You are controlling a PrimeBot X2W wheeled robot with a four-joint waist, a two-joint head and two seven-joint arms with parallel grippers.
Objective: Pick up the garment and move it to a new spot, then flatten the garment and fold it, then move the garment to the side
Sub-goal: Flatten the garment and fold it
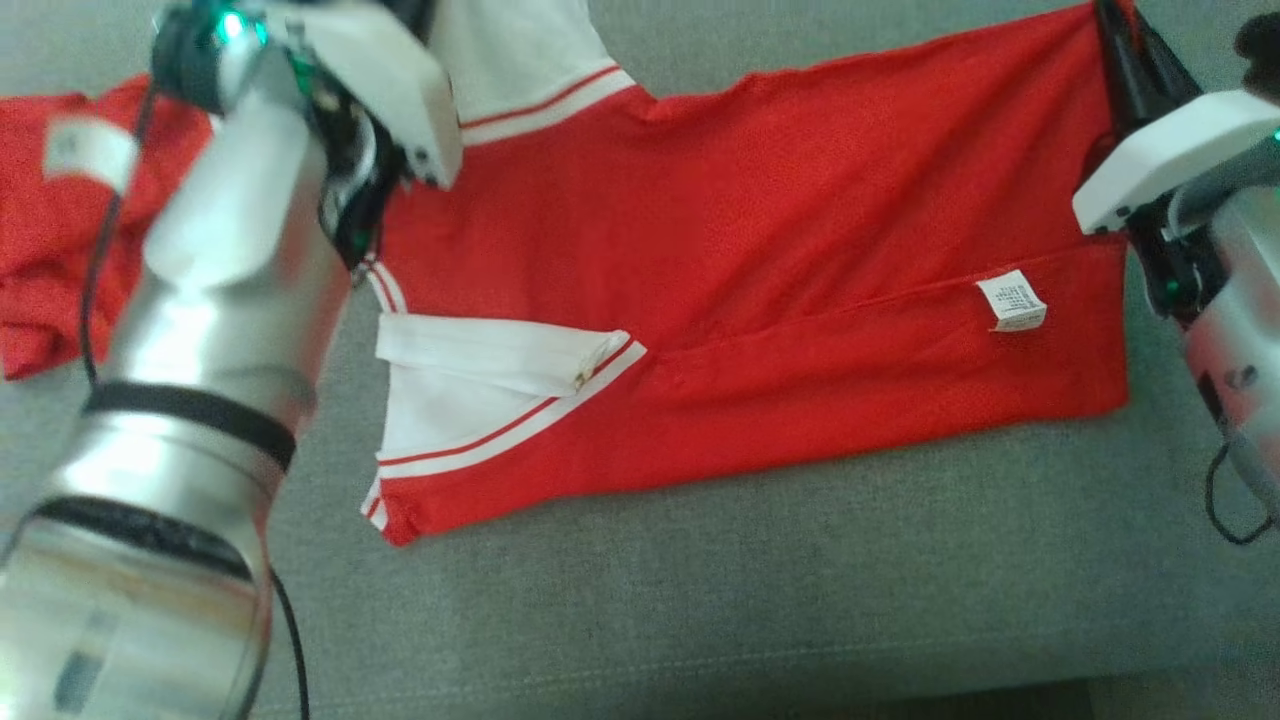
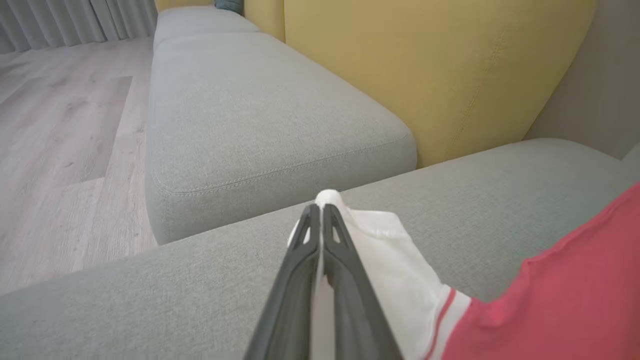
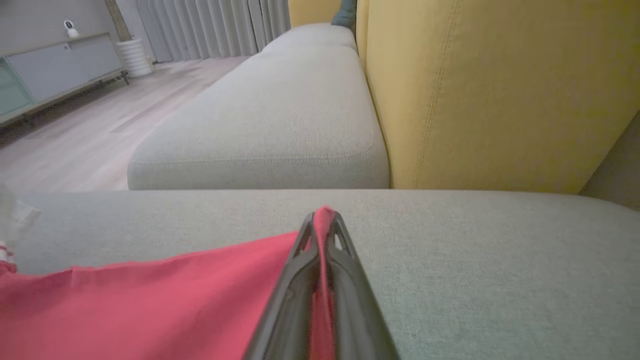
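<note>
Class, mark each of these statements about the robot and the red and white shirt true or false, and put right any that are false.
1. The left gripper is shut on white fabric of the garment. True.
2. The right gripper is open and holds nothing. False: it is shut on a red edge of the garment.
3. The garment lies on a wooden table. False: it lies spread on a grey sofa cushion.
4. A white label shows on the red fabric. True.
</note>
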